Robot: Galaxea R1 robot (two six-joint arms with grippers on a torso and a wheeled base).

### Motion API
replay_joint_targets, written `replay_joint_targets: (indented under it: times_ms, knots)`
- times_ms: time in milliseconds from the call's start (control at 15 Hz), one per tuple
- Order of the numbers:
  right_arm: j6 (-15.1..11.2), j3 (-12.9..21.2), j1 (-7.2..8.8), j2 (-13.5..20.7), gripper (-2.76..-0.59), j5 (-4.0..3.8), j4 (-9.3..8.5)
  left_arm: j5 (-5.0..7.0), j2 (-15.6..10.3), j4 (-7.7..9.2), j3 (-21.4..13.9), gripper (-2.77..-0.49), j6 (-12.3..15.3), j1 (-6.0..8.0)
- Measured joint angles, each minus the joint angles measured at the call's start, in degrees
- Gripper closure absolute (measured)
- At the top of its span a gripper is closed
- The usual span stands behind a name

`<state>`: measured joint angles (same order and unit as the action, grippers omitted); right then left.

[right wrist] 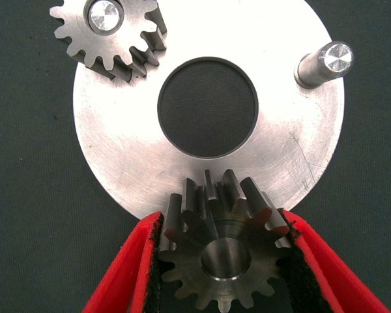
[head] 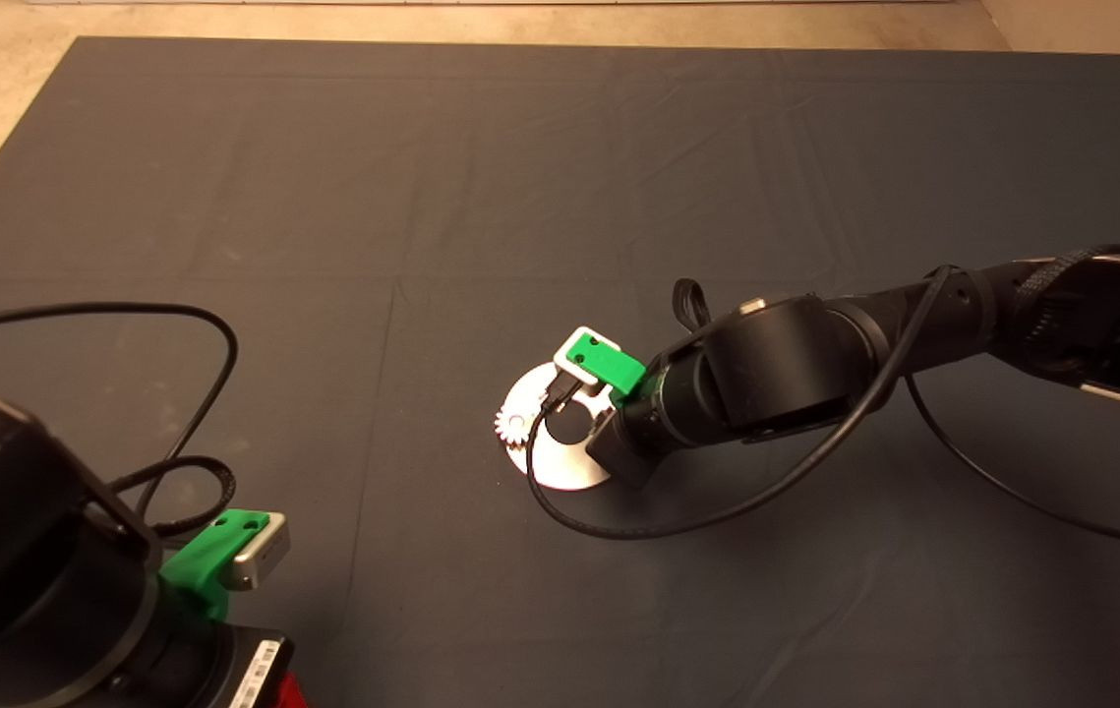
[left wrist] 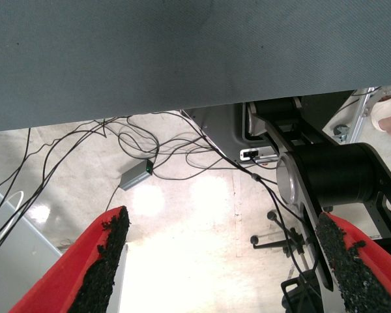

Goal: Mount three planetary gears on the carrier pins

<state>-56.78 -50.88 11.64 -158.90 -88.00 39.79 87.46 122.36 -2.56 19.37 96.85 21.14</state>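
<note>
In the right wrist view the shiny carrier disc (right wrist: 117, 156) lies on the mat. One planetary gear (right wrist: 107, 32) sits on a pin at the disc's rim. A second carrier pin (right wrist: 326, 65) stands bare. My right gripper (right wrist: 223, 222) is shut on another planetary gear (right wrist: 225, 257), held level over the disc's near rim; the third pin is hidden under it. In the head view the right arm (head: 766, 374) covers much of the disc (head: 569, 467), with the seated gear (head: 512, 425) showing at its left edge. No third gear is in view.
My left gripper (left wrist: 225, 261) is parked, open and empty, at the mat's lower left corner (head: 265, 678), and its wrist view looks at the floor with cables and a stand. A black cable (head: 618, 526) loops over the mat beside the disc.
</note>
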Motion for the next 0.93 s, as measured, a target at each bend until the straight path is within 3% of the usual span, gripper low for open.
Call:
replay_joint_targets:
  times_ms: [533, 933]
  knots:
    - [0.1, -0.1, 0.3, -0.2, -1.1, 0.05, -4.81, 0.0, 0.0, 0.0, 0.0, -2.04, 0.0, -0.01]
    - [0.5, -0.2, 0.43, -0.2, -1.1, 0.07, -5.39, 0.0, 0.0, 0.0, 0.0, -2.04, 0.0, -0.01]
